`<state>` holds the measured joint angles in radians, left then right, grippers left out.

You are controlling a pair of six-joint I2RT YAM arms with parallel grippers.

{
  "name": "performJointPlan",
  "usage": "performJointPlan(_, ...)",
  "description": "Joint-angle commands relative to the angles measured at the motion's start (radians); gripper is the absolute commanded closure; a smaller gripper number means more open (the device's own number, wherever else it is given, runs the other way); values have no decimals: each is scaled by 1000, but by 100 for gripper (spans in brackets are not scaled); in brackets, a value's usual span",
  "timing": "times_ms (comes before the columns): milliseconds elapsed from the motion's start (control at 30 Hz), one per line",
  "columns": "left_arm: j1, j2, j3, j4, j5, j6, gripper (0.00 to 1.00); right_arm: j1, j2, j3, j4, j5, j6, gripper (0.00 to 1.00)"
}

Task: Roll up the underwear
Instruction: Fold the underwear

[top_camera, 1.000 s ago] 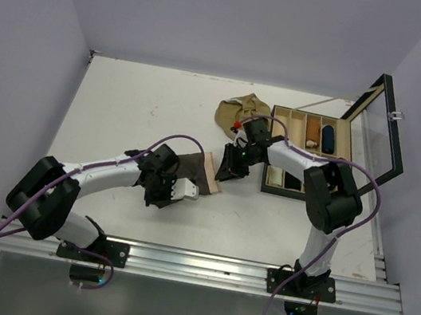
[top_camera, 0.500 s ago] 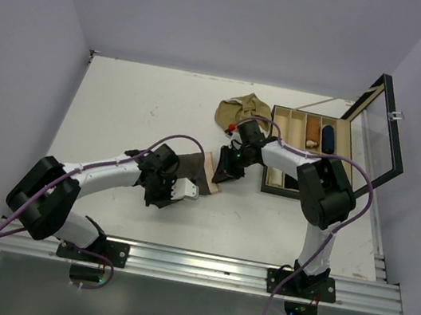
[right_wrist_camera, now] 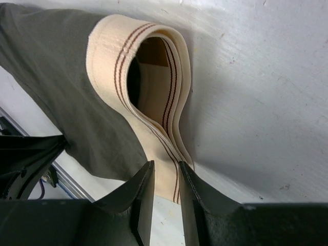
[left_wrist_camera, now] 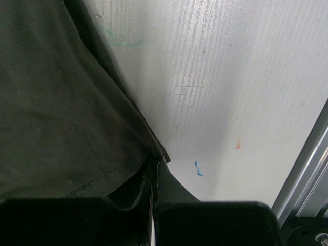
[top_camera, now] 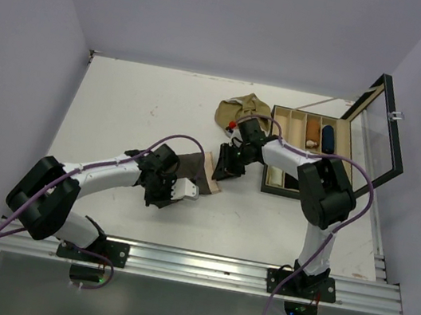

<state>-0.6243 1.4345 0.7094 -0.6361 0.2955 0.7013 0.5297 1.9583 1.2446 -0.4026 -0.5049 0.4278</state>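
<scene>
Two grippers meet the dark brown underwear (top_camera: 190, 165): left gripper (left_wrist_camera: 154, 171) pinches its hem (left_wrist_camera: 102, 178), right gripper (right_wrist_camera: 165, 165) straddles the beige waistband (right_wrist_camera: 110, 46) (grip uncertain).

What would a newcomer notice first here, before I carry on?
The dark brown underwear lies mid-table between both arms: the left tool is shut on its fabric corner, and the right tool straddles the beige waistband. Behind it, the olive-tan underwear sits crumpled beside the open compartment box at the far right.
</scene>
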Motion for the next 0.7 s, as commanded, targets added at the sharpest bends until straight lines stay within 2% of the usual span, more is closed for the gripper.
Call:
performJointPlan(0,-2,86,-77,26,-55,44,100,-7,-12,47,24,32,-24,70)
performJointPlan(433,0,90,-80,33,-55,44,100,-7,28,52,30,12,-31,73)
performJointPlan(667,0,90,-83,33,-55,44,100,-8,27,59,30,-4,-40,87)
